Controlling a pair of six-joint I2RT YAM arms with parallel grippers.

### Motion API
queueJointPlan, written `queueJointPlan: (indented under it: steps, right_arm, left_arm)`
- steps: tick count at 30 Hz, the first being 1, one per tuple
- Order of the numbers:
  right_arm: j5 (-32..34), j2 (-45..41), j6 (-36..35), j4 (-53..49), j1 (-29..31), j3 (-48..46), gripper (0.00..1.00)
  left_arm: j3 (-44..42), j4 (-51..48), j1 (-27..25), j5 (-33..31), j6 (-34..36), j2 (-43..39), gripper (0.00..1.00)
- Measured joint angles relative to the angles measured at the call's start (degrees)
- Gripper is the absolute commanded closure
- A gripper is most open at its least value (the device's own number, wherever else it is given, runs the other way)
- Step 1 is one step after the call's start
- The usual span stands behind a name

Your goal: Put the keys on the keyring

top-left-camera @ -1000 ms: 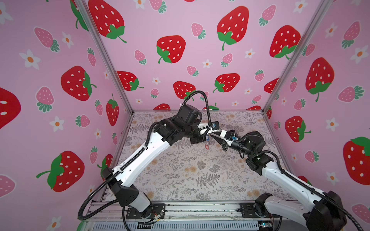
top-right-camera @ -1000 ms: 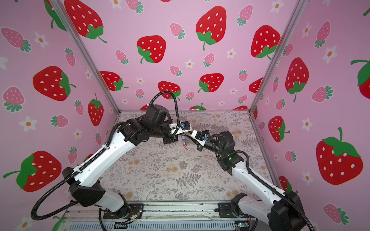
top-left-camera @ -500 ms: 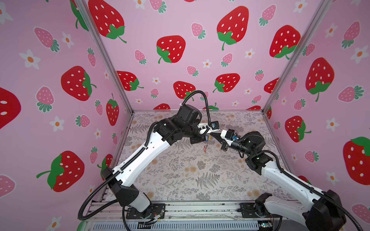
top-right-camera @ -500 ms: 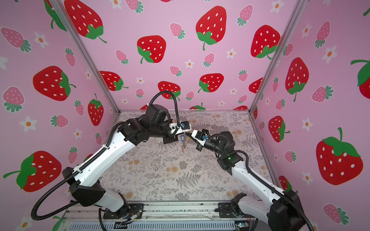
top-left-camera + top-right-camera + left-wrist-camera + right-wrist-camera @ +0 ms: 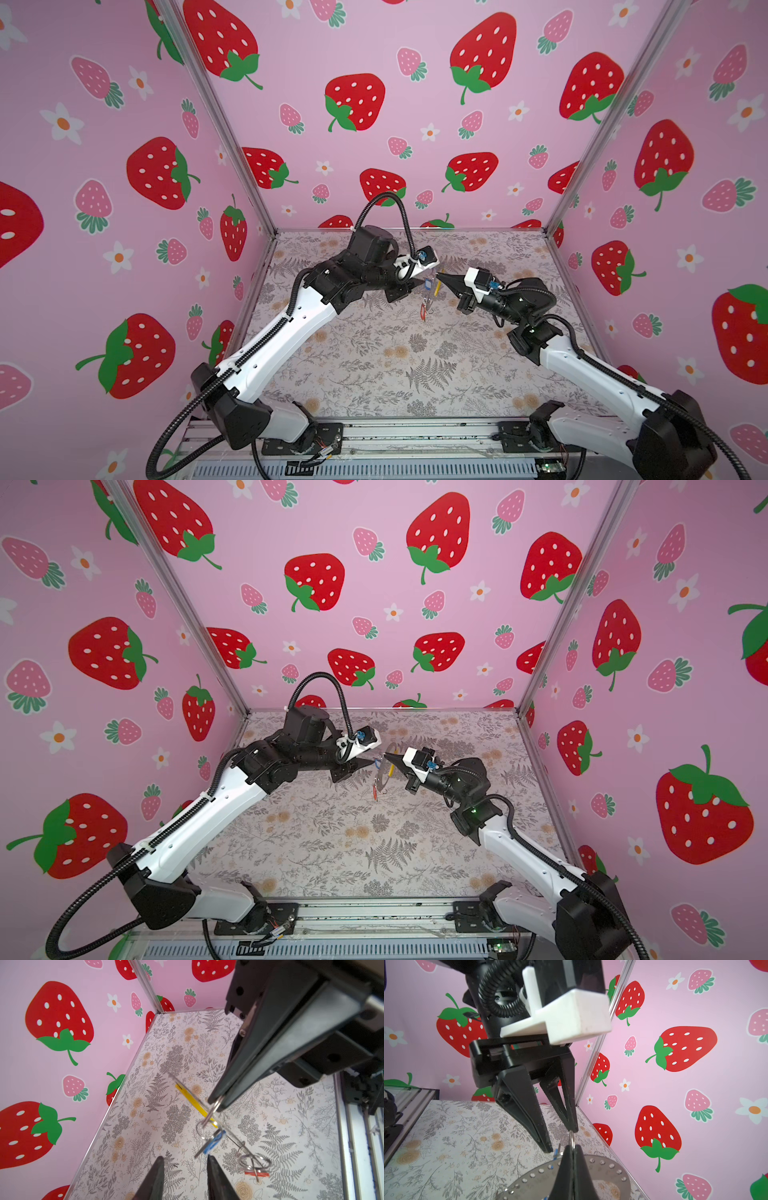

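1. The desk is papered with a floral print. No box, tray or other container shows on it in any view, so nothing sits inside one.
2. The right hand reaches in from the right, its fingers pressed together on a small wire ring.
3. The left hand has its fingers apart and grips nothing; its tips are just left of the blue tag.
4. The keyring hangs clear of the desk, above its far middle, between the two hands.
5. The blue-tagged key hangs mid-hoop and the red-tagged key dangles lowest. Both appear to be threaded on.
6. Likely best: draw the left hand straight back without snagging the blue tag, then lower the bundle before the right hand lets go.
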Motion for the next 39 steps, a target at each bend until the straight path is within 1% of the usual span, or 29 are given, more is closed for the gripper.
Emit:
queueJointPlan:
  steps: [1, 3, 7, 15, 19, 21, 22, 23, 34, 39]
  right_arm:
    - [-0.07, 0.09, 0.35, 0.59, 0.00, 0.00, 1.00]
    - [-0.13, 0.33, 1.07, 1.57, 0.00, 0.00, 1.00]
    - [-0.28, 0.94, 2.47, 3.32, 0.00, 0.00, 1.00]
    - [-0.44, 1.25, 4.50, 6.25, 0.00, 0.00, 1.00]
    - [-0.70, 1.31, 5.60, 7.54, 0.00, 0.00, 1.00]
    - [-1.03, 1.49, 6.05, 8.13, 0.00, 0.00, 1.00]
    - [-1.27, 1.68, 6.40, 8.57, 0.00, 0.00, 1.00]
    - [-1.46, 1.88, 6.69, 8.87, 0.00, 0.00, 1.00]
    - [-3.06, 2.89, 9.81, 12.07, 0.00, -1.11, 1.00]
    - [-3.10, 3.19, 10.05, 12.22, 0.02, -1.33, 1.00]
  left_arm:
    - [-1.09, 1.03, 0.33, 0.52, -0.79, -0.83, 0.63]
    - [-2.27, 3.04, 0.42, 1.75, -2.12, -1.70, 0.68]
    - [-2.69, 5.77, 0.44, 4.87, -4.04, -1.68, 0.72]
    - [-2.80, 6.60, 0.46, 8.70, -4.70, -1.16, 0.80]
    - [-2.80, 6.60, 0.46, 9.97, -4.61, -0.83, 0.90]
    - [-2.80, 6.62, 0.46, 10.69, -4.37, -0.63, 0.93]
    - [-2.80, 6.64, 0.46, 10.97, -4.22, -0.52, 0.98]
    - [-2.80, 6.64, 0.46, 11.32, -4.00, -0.48, 1.00]
    - [-2.67, 5.77, 0.57, 16.11, -2.12, 0.79, 1.00]
    - [-1.73, 4.85, 0.68, 17.35, -1.60, 1.88, 1.00]
